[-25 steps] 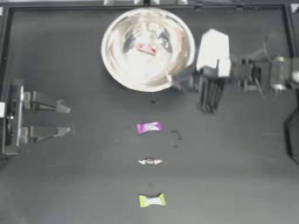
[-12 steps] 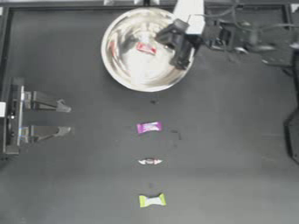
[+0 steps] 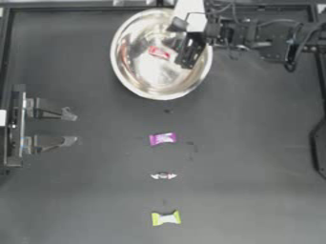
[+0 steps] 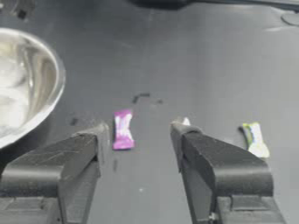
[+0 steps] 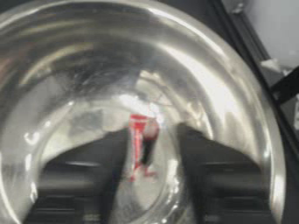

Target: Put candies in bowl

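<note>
The shiny bowl (image 3: 127, 81) stands at the top middle of the table, with a red candy (image 3: 159, 52) lying inside it. My right gripper (image 3: 185, 59) hangs over the bowl's right half. In the right wrist view its jaws are open above the red candy, which lies on the bowl's reflective inside (image 5: 234, 109). Below the bowl, a purple candy (image 3: 163, 138), a clear candy (image 3: 163, 176) and a yellow-green candy (image 3: 166, 218) lie in a line. My left gripper (image 3: 70, 127) is parked open at the left edge.
The left wrist view looks across the table past its open gripper (image 4: 140, 131) at the purple candy (image 4: 123, 130), the yellow-green candy (image 4: 254, 139) and the bowl's rim (image 4: 35, 87). A raised frame borders the table's top and sides.
My right gripper has swung from beside the bowl's lower right rim up and left, to over the bowl's inside. The left arm and the table candies have not moved.
</note>
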Controlling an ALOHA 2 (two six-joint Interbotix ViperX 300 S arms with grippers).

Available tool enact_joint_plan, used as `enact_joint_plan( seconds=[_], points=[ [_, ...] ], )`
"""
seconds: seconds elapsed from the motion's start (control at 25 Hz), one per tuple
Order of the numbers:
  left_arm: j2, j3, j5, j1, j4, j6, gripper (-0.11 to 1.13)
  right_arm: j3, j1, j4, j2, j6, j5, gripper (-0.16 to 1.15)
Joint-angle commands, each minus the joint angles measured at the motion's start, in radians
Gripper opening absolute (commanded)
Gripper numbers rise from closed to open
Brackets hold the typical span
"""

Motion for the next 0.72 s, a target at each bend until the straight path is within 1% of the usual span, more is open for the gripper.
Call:
enact_joint_plan(
  seconds=[0.04, 0.12, 0.32, 0.48, 0.72],
  points=[
    [0.014, -0.015, -0.008, 0.002, -0.002, 0.000, 0.84, -0.029, -0.003, 0.006, -0.018, 0.003, -0.009, 1.05],
    [0.014, -0.014, -0.008, 0.003, -0.002, 0.000, 0.84, -0.028, 0.002, 0.006, -0.031, 0.003, -0.008, 0.98],
    [0.014, -0.014, -0.008, 0.008, -0.002, 0.002, 0.84, 0.020, 0.046, 0.009, -0.132, 0.002, -0.008, 0.98],
    [0.012, -0.017, 0.000, 0.009, -0.002, 0.002, 0.84, 0.098, 0.100, 0.020, -0.259, 0.002, -0.012, 0.98],
    [0.008, -0.017, 0.005, 0.009, -0.003, 0.002, 0.84, 0.258, 0.210, 0.077, -0.477, 0.003, -0.074, 0.98]
  ],
)
